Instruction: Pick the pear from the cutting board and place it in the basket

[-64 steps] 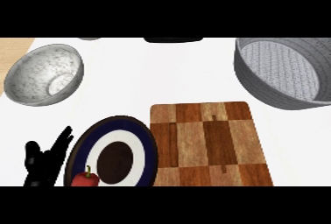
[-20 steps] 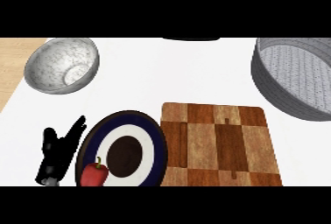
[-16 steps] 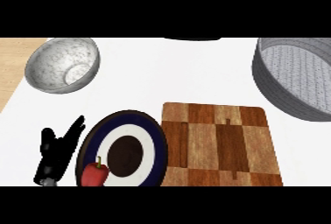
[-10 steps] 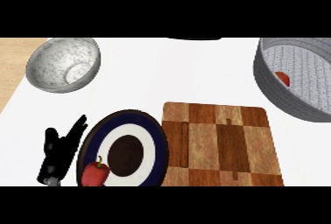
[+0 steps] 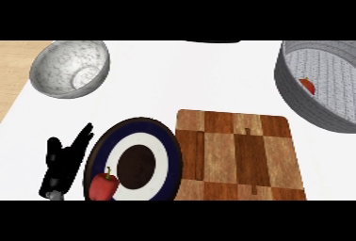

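Resting spread-fingered left of the plate (image 5: pixel 142 160), the left hand (image 5: pixel 64 160) is holding nothing; far to its right, a reddish, likely firm, smooth fruit (image 5: pixel 309 85) is showing in the basket (image 5: pixel 306 101).

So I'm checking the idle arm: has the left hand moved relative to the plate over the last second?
No. The left hand still rests open just left of the plate, fingers up; the shift in the picture is shared by everything in view.

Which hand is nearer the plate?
Left. The left hand rests open just left of the plate; the right hand is out of view.
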Robot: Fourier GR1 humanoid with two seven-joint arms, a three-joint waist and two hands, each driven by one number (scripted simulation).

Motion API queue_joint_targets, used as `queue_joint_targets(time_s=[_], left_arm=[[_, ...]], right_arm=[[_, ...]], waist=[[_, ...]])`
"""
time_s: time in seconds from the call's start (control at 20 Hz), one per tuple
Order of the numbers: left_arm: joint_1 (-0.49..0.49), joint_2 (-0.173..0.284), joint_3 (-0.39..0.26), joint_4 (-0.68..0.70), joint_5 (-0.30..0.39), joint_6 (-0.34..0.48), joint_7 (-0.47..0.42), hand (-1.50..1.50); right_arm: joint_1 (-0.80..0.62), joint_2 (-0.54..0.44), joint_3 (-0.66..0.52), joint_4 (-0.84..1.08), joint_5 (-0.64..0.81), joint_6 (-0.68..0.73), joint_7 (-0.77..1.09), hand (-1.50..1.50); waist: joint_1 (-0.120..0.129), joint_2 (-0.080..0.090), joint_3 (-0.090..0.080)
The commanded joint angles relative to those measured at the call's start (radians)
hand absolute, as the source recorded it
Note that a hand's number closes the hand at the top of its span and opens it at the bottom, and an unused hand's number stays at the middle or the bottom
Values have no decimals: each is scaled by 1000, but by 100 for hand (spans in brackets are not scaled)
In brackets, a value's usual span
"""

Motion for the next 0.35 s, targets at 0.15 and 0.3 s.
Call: queue_joint_targets(time_s=[0.15,0.3], left_arm=[[15,-25,-20,47,-13,6,13,0],[-7,-30,-19,45,-13,11,24,0]], right_arm=[[-32,-92,-69,96,-51,65,68,-150],[1,-148,-67,104,-45,87,48,-150]], waist=[[0,12,-6],[0,22,-3]])
